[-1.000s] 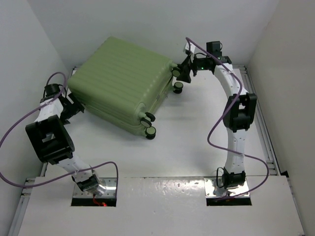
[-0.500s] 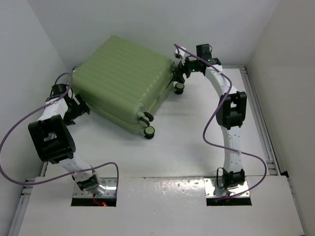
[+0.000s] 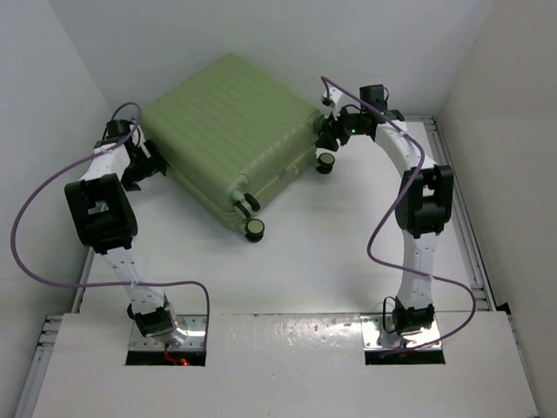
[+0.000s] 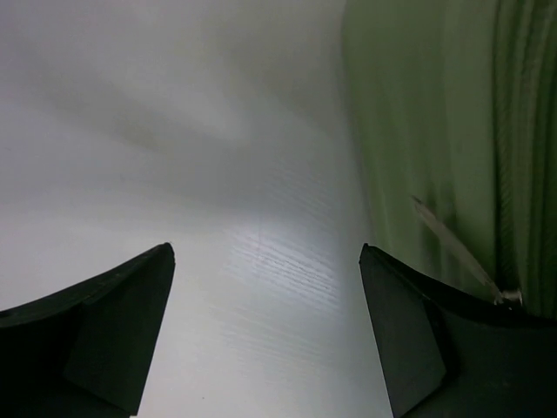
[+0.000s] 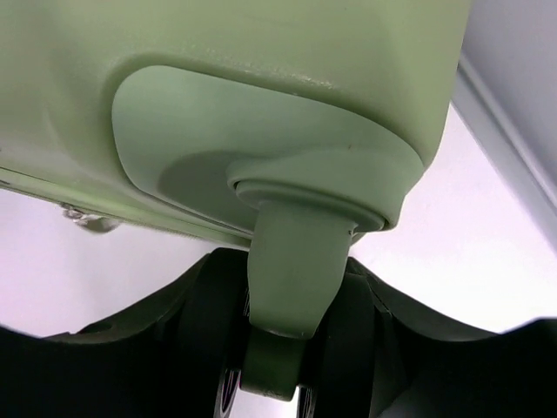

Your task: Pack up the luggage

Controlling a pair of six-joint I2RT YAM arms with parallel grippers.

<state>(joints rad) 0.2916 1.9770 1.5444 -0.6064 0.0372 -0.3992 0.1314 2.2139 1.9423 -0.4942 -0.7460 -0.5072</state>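
We hold our left gripper (image 4: pixel 265 261) wide apart and empty beside the luggage (image 3: pixel 231 131), our right gripper (image 3: pixel 330 138) straddling a caster (image 5: pixel 291 287), whether clamped we cannot tell.

luggage (image 4: pixel 435 131) blurred, caster (image 5: pixel 291 287) cut off below
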